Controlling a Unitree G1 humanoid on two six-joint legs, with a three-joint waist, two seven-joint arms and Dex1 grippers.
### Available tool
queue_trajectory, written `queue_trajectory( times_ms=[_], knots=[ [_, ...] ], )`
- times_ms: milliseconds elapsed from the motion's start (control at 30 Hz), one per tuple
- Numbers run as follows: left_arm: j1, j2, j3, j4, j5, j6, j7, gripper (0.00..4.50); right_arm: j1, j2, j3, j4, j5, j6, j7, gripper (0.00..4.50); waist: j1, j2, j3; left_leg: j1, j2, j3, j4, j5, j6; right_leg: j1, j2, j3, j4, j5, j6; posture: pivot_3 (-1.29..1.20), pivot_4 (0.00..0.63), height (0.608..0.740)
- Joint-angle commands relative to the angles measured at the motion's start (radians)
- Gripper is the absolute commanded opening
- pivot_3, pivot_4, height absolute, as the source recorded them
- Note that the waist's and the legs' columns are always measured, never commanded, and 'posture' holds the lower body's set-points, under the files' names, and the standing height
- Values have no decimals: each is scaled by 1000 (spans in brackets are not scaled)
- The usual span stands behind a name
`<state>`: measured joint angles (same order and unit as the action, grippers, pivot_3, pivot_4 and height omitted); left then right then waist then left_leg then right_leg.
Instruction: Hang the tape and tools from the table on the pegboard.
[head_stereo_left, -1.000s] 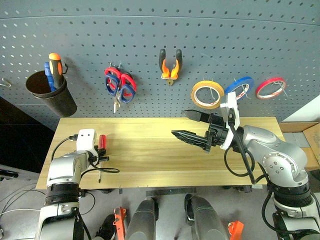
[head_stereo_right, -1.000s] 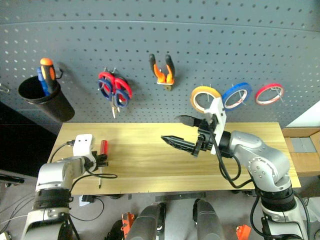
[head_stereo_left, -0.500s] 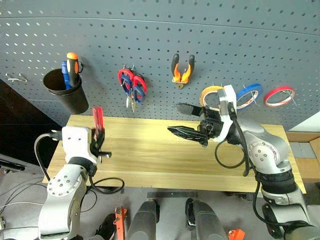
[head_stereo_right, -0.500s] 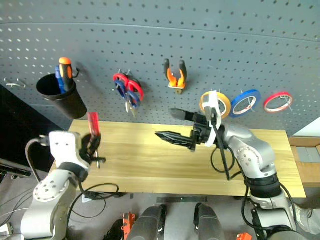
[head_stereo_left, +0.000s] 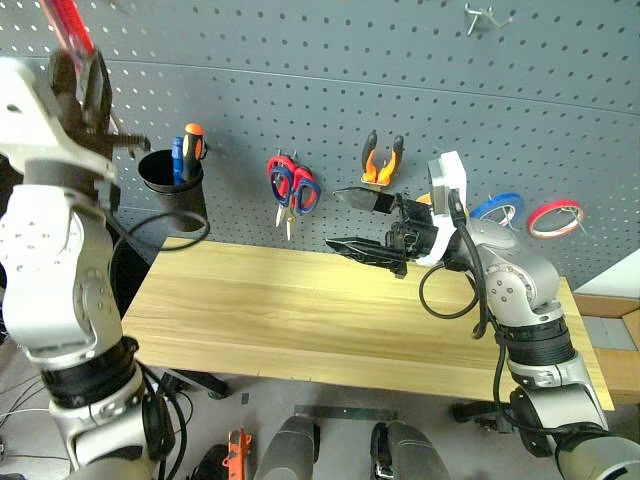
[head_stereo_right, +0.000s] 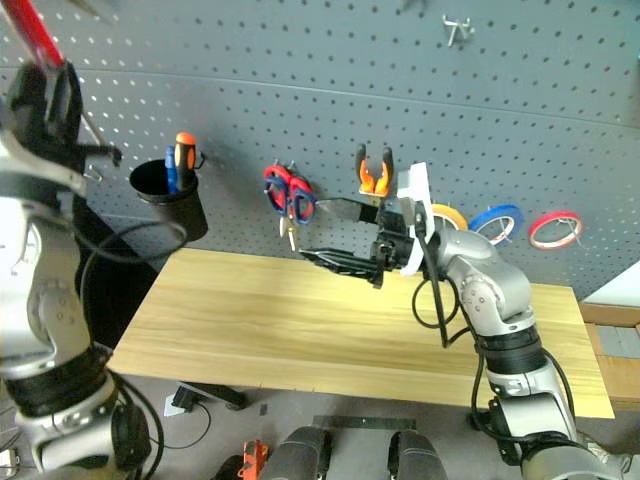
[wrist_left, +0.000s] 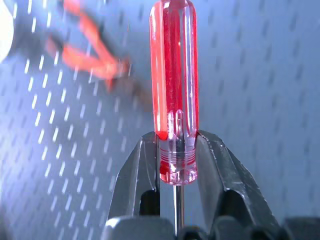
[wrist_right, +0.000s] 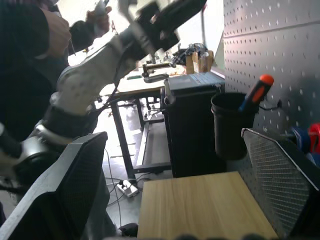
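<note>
My left gripper (head_stereo_left: 82, 72) is raised high in front of the pegboard (head_stereo_left: 300, 90), above the black cup (head_stereo_left: 175, 190). It is shut on the screwdriver (wrist_left: 175, 100), gripping the shaft end of the clear red handle, which sticks out past the fingers (wrist_left: 145, 170). My right gripper (head_stereo_left: 355, 220) hovers open and empty over the table (head_stereo_left: 300, 310), near the board. Hanging on the pegboard are the pliers (head_stereo_left: 380, 160), two pairs of scissors (head_stereo_left: 290, 185) and the yellow tape (head_stereo_right: 447, 215), partly behind my right wrist.
The black cup holds an orange-handled screwdriver. Blue tape (head_stereo_left: 497, 207) and red tape (head_stereo_left: 555, 217) hang at the right of the board. A bare hook (head_stereo_left: 485, 15) sits near the top. A person (wrist_right: 30, 65) stands beyond the table's left end.
My left arm has lifted the screwdriver from table height to high in front of the pegboard, tip end now pointing down. The camera view has shifted. The right gripper has risen a little.
</note>
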<state>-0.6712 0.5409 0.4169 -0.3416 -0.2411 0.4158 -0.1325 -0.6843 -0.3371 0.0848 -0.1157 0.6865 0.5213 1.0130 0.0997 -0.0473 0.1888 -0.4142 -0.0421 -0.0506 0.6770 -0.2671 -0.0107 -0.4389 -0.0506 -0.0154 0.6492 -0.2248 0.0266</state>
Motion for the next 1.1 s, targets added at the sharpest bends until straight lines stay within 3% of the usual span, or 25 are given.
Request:
queue_trajectory(
  times_ms=[33, 167, 367, 600, 900, 1100],
  knots=[
    [-106, 36, -22, 149, 25, -117, -29, 682, -33, 21, -14, -22, -15, -38, -20, 4500, 0, 0, -5, 0, 1, 0, 0, 0, 0, 0, 0, 0, 0, 1, -1, 177, 68, 740],
    [-122, 47, -40, 313, 80, -203, -12, 682, -80, 101, -49, 15, -73, -106, -159, 4500, -20, 1, -20, 2, 1, 2, 0, 0, 0, -1, 4, 3, 2, 1, -1, 158, 65, 740],
    [-72, 7, -66, 418, 73, -303, -38, 682, -86, 98, -44, -29, -78, -98, -164, 4500, -29, -2, -29, 3, 1, 4, 1, 0, 0, -2, 3, 4, 7, 1, -1, 123, 56, 740],
    [38, -55, -85, 440, 93, -383, -21, 682, -111, 93, -52, -44, -91, -103, -204, 4500, -43, -2, -49, 4, 1, 5, 2, 0, 0, -2, -1, 5, 10, 1, -1, 90, 50, 740],
    [114, -77, -87, 378, 71, -321, -19, 682, -121, 86, -49, -31, -103, -106, -205, 4500, -52, -2, -58, 15, 1, 7, 2, -2, 4, 6, -1, 7, 15, 1, -2, 100, 52, 740],
    [149, -74, -54, 329, 58, -309, 8, 2689, -131, 93, -38, -4, -113, -116, -184, 4500, -51, -2, -61, 17, 1, 7, 2, -2, 5, 9, -1, 7, 15, 1, -2, 116, 52, 740]
  ],
)
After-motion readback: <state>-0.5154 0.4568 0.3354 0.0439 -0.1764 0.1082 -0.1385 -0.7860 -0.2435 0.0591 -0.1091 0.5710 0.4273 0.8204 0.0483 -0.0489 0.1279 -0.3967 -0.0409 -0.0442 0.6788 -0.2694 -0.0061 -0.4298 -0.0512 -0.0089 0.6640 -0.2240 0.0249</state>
